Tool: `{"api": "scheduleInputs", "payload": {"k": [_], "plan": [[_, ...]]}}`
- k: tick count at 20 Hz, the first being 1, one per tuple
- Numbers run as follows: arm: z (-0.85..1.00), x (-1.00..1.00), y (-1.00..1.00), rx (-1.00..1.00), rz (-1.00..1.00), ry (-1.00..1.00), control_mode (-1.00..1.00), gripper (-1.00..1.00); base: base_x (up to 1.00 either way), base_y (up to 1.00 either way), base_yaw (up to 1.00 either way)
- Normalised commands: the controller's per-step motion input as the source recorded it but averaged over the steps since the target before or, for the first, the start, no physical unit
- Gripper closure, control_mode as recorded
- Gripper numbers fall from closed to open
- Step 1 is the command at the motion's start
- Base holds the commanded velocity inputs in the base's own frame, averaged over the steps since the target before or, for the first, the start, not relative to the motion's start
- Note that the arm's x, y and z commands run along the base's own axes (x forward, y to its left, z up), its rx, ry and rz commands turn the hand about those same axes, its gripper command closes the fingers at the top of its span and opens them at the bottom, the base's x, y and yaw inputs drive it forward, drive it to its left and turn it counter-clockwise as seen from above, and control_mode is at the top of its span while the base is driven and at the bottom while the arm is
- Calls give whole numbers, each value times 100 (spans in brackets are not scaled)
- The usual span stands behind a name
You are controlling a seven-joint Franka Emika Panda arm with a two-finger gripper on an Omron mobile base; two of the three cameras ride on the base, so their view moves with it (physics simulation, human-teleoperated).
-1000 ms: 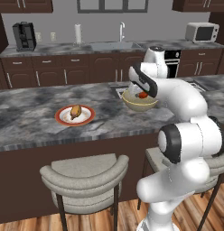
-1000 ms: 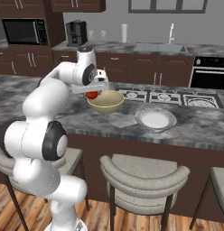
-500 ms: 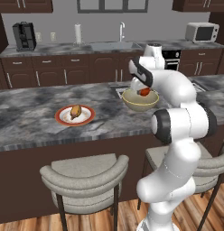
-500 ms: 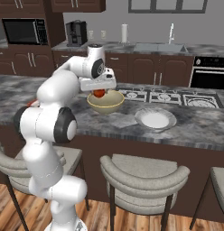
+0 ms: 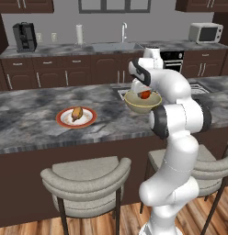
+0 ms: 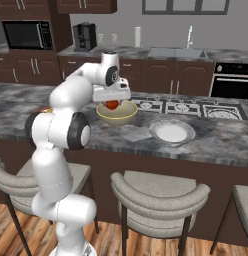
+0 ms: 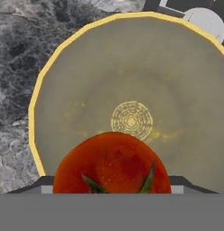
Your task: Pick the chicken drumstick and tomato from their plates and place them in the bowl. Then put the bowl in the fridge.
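My gripper [image 5: 144, 91] [image 6: 112, 101] hangs just over the tan bowl [image 5: 142, 106] [image 6: 116, 117] and is shut on the red tomato [image 5: 145, 95] [image 6: 112, 105]. In the hand view the tomato [image 7: 112, 164] sits close at the bottom, with the inside of the bowl [image 7: 132, 67] below it. To the left on the grey marble counter, the golden-brown chicken drumstick [image 5: 77, 113] lies on the red-rimmed plate [image 5: 64, 120]. The white-grey plate [image 6: 172, 132] lies bare to the right of the bowl.
A cooktop [image 6: 186, 107] is set into the counter behind the bowl. Stools [image 5: 86, 179] [image 6: 158, 192] stand along the near side of the counter. The back counter carries a sink [image 5: 116, 46], a coffee machine [image 5: 24, 36] and a microwave [image 5: 205, 32].
The arm's elbow has swung in closer in front of the bowl. The gripper has stayed over the bowl with the tomato in it.
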Motion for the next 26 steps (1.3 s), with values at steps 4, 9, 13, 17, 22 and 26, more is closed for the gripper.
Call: {"api": "scheduleInputs", "payload": {"k": [4,9,13,17,22,26], "plan": [[-32,14,-5,0,0,4,-100,100,0,0,0],[-26,10,-3,-1,0,0,-100,100,0,0,0],[-24,12,0,0,0,0,-100,100,0,0,0],[-18,11,0,0,0,0,-100,100,0,0,0],[-22,3,0,-1,0,1,-100,100,0,0,0],[-5,6,0,-1,0,0,-100,-100,0,0,0]]}}
